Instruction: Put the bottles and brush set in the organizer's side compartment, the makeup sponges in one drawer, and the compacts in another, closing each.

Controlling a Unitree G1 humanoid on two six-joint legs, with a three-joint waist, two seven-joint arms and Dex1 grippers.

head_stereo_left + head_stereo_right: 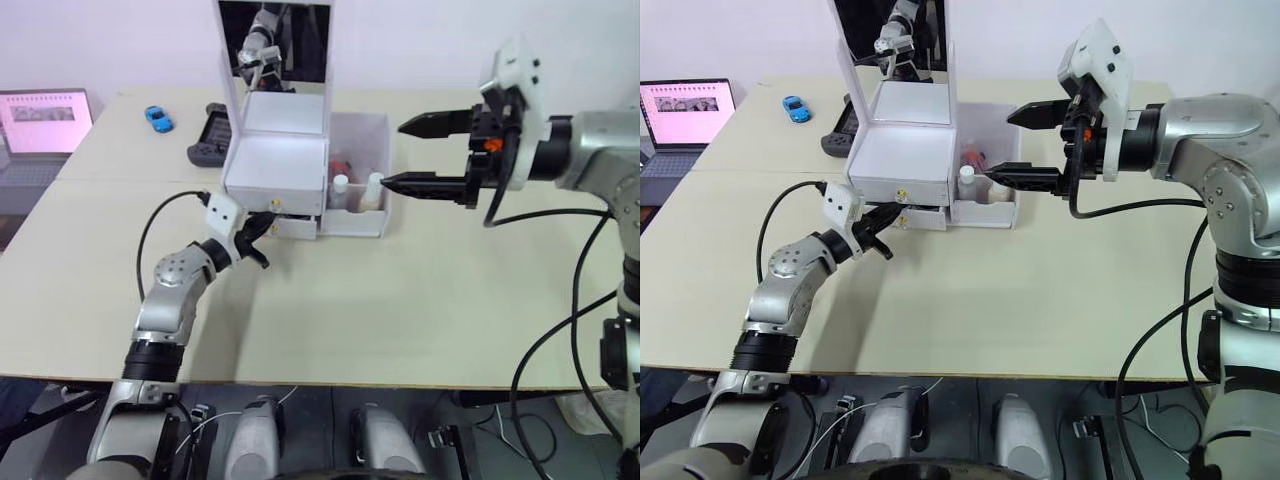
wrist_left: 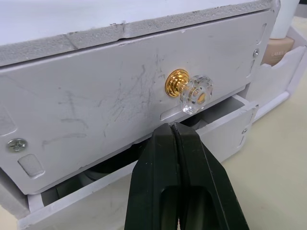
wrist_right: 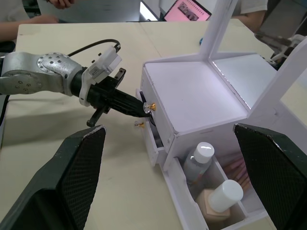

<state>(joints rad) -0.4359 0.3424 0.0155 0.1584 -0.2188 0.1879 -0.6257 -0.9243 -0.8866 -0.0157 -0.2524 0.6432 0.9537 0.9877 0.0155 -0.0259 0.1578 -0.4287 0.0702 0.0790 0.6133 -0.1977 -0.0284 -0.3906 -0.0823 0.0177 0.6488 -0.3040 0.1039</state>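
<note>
The white organizer (image 1: 275, 165) with its upright mirror stands at the table's middle back. Its side compartment (image 1: 360, 222) holds two white-capped bottles (image 1: 341, 188) (image 3: 201, 155), with pink sticks (image 3: 236, 168) behind them. The upper drawer is closed, with a gold and crystal knob (image 2: 189, 88). The lower drawer (image 2: 225, 125) stands slightly ajar with something dark inside. My left gripper (image 1: 262, 228) is shut on nothing, its tips (image 2: 171, 128) just below that knob at the lower drawer's top edge. My right gripper (image 1: 393, 155) hangs open above the side compartment. Sponges and compacts are out of view.
A laptop (image 1: 40, 125) sits at the far left of the table. A blue toy car (image 1: 158, 118) and a black device (image 1: 210, 135) lie to the left of the organizer. People sit beyond the table (image 3: 62, 7).
</note>
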